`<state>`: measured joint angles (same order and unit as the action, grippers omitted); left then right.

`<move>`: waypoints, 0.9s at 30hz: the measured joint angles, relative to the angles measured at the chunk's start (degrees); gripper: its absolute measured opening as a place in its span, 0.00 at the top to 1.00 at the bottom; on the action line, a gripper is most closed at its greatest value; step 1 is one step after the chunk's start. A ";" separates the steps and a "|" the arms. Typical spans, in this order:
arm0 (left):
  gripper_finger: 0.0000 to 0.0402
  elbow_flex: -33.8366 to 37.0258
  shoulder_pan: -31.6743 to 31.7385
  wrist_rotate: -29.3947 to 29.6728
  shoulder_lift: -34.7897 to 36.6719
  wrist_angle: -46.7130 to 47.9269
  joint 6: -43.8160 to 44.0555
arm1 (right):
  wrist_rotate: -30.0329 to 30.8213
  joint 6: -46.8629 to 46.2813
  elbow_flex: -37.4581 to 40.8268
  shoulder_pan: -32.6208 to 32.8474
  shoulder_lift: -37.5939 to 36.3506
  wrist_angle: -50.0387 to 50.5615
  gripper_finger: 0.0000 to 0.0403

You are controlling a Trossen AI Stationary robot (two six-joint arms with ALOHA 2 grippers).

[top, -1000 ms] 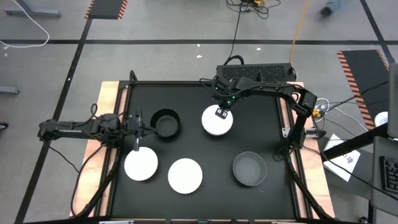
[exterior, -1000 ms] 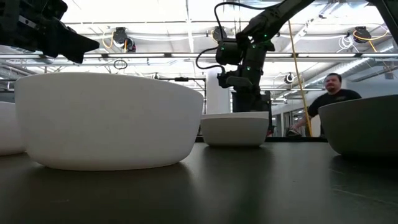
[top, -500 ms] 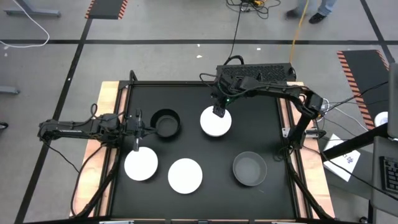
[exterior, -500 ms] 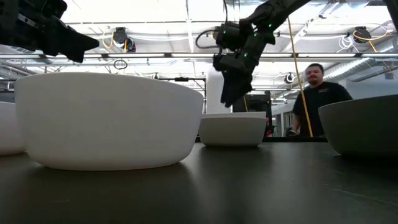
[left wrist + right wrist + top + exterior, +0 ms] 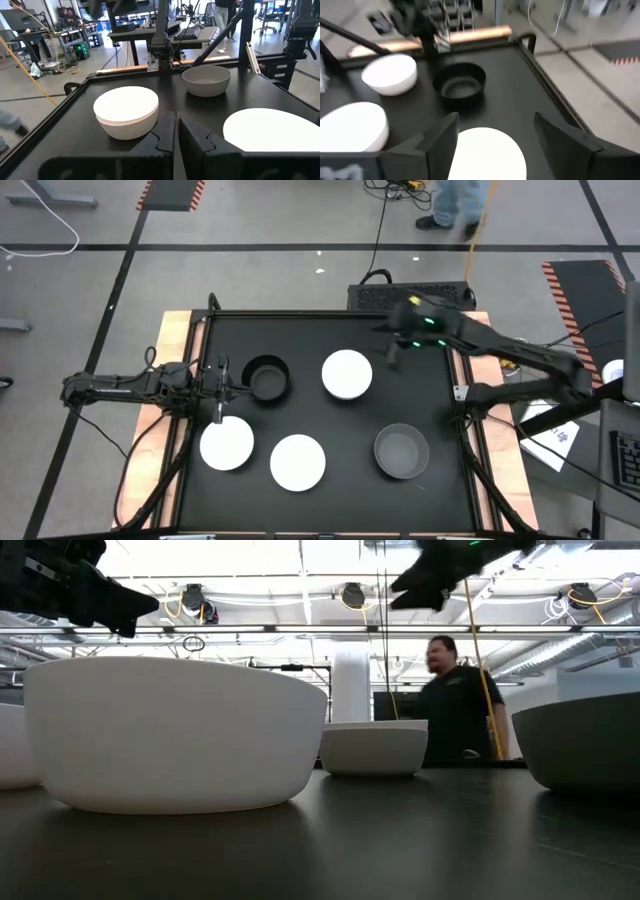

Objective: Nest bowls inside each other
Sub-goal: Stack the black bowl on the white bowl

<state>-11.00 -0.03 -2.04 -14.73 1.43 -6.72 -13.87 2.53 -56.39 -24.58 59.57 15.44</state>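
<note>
Five bowl shapes rest on their bases on the black table. A black bowl [image 5: 266, 378] is at far left and a white bowl [image 5: 347, 374] at far middle. In the left wrist view that white bowl [image 5: 126, 111] looks like one bowl sitting inside another. Two more white bowls [image 5: 227, 445] [image 5: 298, 461] stand near left, and a grey bowl [image 5: 401, 451] near right. My right gripper [image 5: 497, 140] is open, high above the table just right of the far white bowl [image 5: 487, 150]. My left gripper [image 5: 176, 135] is shut on nothing, left of the black bowl.
A raised black frame and wooden edge [image 5: 180, 330] border the table. The left arm [image 5: 130, 387] lies across the left edge. A person [image 5: 455, 700] stands beyond the far side. Bare tabletop shows between the far white bowl and the grey bowl [image 5: 420, 395].
My right gripper has come up off the far white bowl and swung toward the table's right edge, and the arm has drawn back. The white bowl stays where it was.
</note>
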 joint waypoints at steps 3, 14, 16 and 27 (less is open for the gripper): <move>0.94 0.00 0.00 0.00 -0.02 0.00 0.00 | -0.04 -3.20 8.00 0.02 -9.58 -4.95 0.47; 0.94 0.00 0.00 0.37 0.00 -2.58 -0.48 | 0.42 -12.19 27.84 4.98 -33.29 -10.80 0.98; 0.94 0.00 0.00 0.39 0.00 -3.24 -0.48 | 0.69 -12.35 29.71 5.87 -36.80 -11.93 0.99; 0.94 0.00 0.00 0.56 0.01 -3.71 -0.88 | 1.79 -20.66 43.67 7.58 -49.27 -21.99 1.00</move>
<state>-11.00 -0.03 -1.48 -14.72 -2.28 -7.60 -12.08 -18.13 -12.72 -16.99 10.30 -6.55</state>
